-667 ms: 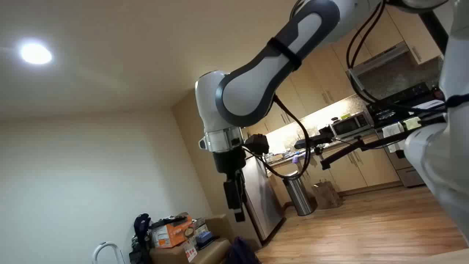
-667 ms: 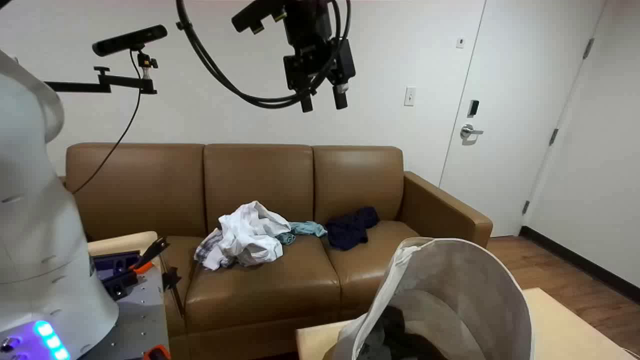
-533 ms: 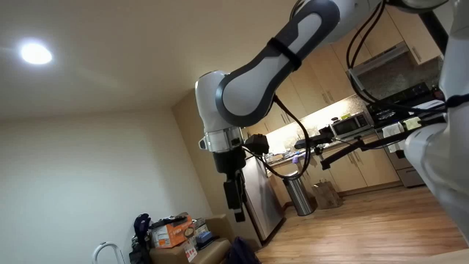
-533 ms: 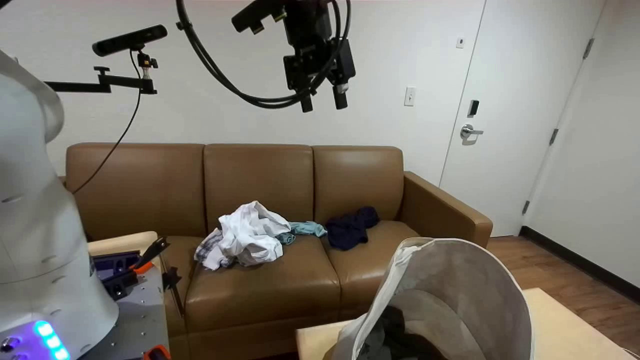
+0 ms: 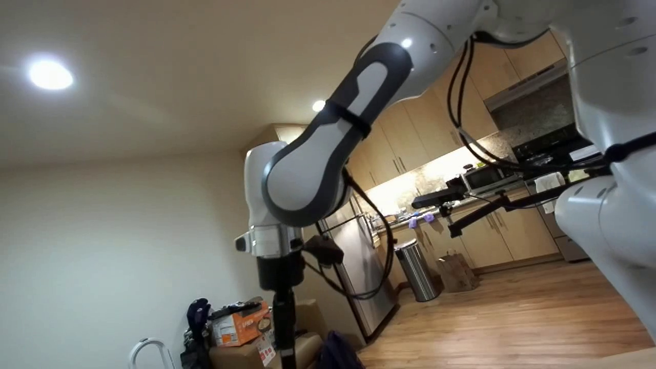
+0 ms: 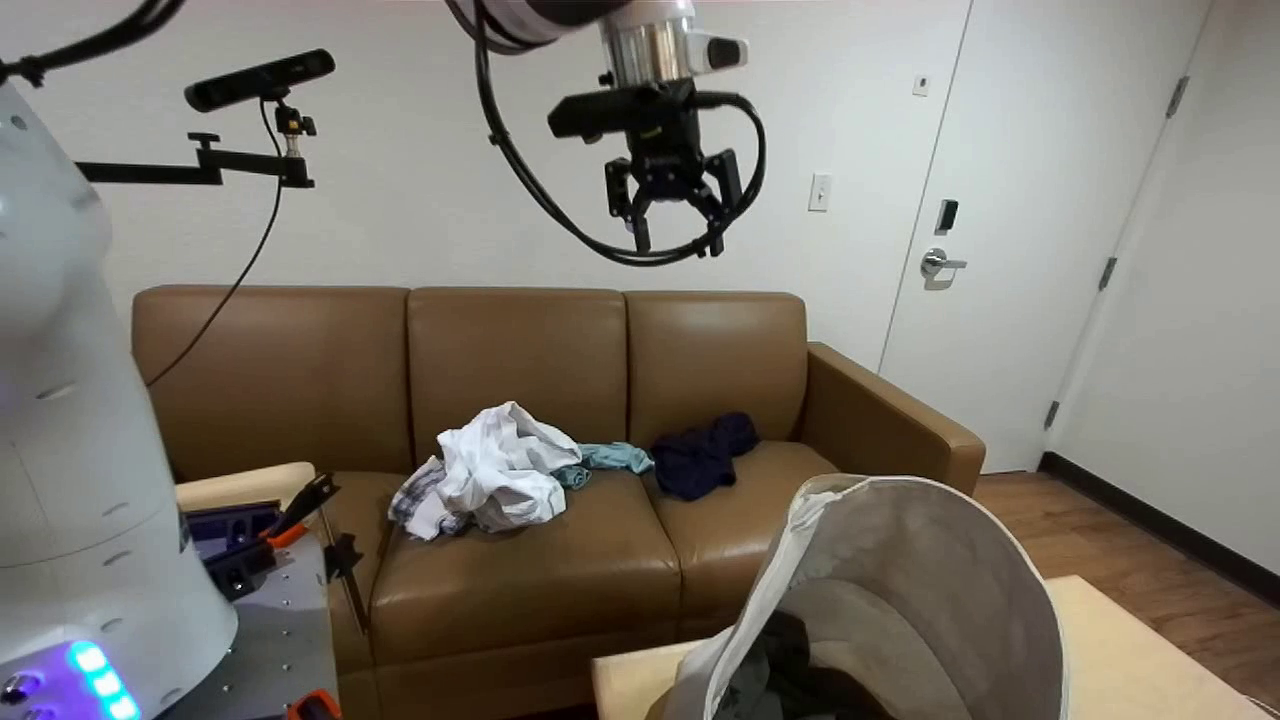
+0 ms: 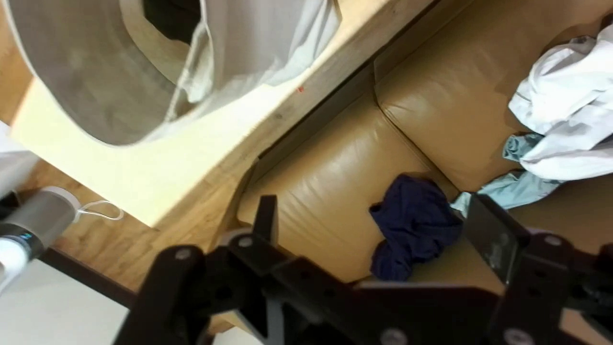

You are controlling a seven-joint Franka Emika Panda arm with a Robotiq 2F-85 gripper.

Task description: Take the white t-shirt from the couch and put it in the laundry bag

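The white t-shirt (image 6: 505, 470) lies crumpled on the middle seat of the brown couch (image 6: 520, 590). It shows at the right edge of the wrist view (image 7: 570, 105), partly cut off. The laundry bag (image 6: 940, 550) is grey-white, open-topped, with dark clothing inside. It stands at the upper left of the wrist view (image 7: 91, 91). My gripper (image 6: 680, 248) is open and empty, high above the couch. In the wrist view its fingers (image 7: 373, 205) are wide apart, with the navy garment far below between them. In an exterior view the fingertips (image 5: 288, 356) reach the bottom edge.
A navy garment (image 6: 700, 458) lies on the couch's right seat. A teal cloth (image 6: 615, 457) lies between it and the t-shirt, and a plaid cloth (image 6: 425, 500) lies beside the t-shirt. The bag stands on a pale wooden table (image 6: 1130, 640). A camera arm (image 6: 250, 165) stands near the robot.
The arm has lowered and swung. The gripper has moved down and slightly right in an exterior view, and turned so both fingers show spread. The clothes and bag have not moved.
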